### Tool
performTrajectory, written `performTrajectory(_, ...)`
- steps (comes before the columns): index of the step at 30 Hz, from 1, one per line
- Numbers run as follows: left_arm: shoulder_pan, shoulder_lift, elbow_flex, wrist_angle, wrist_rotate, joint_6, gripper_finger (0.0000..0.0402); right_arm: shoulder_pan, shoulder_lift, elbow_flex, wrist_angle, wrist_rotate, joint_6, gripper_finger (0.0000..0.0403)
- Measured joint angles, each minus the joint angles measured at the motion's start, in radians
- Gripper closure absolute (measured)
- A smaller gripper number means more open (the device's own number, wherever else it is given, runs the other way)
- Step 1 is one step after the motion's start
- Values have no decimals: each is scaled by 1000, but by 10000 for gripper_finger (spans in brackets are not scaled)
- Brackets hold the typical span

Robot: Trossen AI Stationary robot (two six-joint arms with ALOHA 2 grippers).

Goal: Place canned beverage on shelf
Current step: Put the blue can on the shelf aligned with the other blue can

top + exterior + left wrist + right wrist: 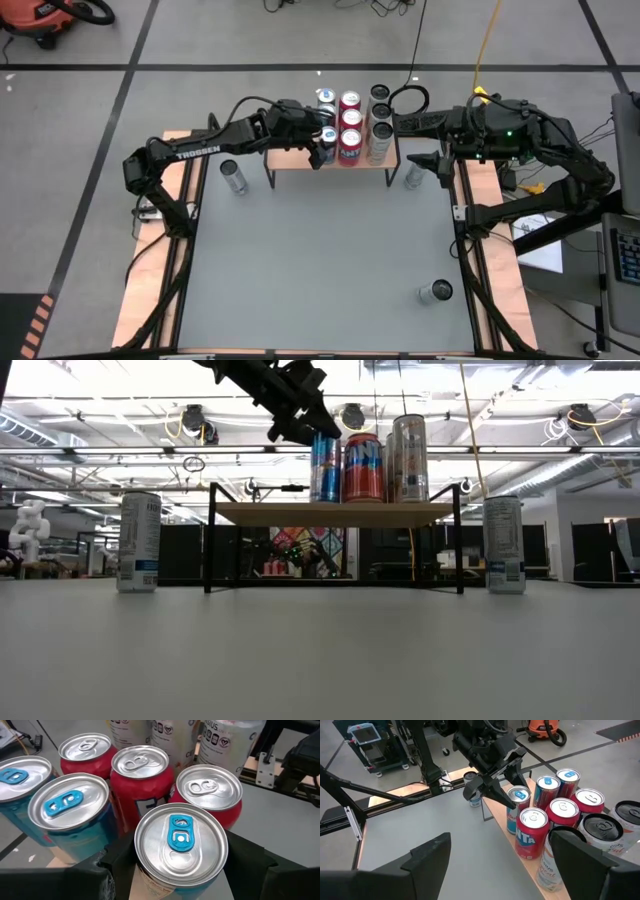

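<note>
One blue-tabbed can (178, 851) sits pinched in our left end effector (322, 146) at the shelf (330, 513) edge, joining the rows; our right end effector (441, 163) waits spread beside it.

Left arm stretched across the counter's far side, elbow bent out at the left edge, forearm reaching inward, and its tool (322, 141) is up high with both fingers spread around a blue-tabbed can (180, 847) — a finger on either side, jaws set wide. Right arm folded at the right edge, tool (432, 163) pointing inward, fingers wide apart, gripping nothing.
</note>
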Motion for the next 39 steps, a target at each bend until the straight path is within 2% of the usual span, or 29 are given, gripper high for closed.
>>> performTrajectory(14,2,0,0,-2,-22,4,160,0,0,0,0,0,0,94)
performTrajectory(23,3,2,-3,-15,-41,29,101,0,0,0,0,0,1,94)
performTrajectory(29,3,2,5,-10,-58,59,96,0,-1,0,0,-2,3,94)
performTrajectory(39,-2,-6,90,-62,-65,54,95,0,-1,0,0,-4,4,94)
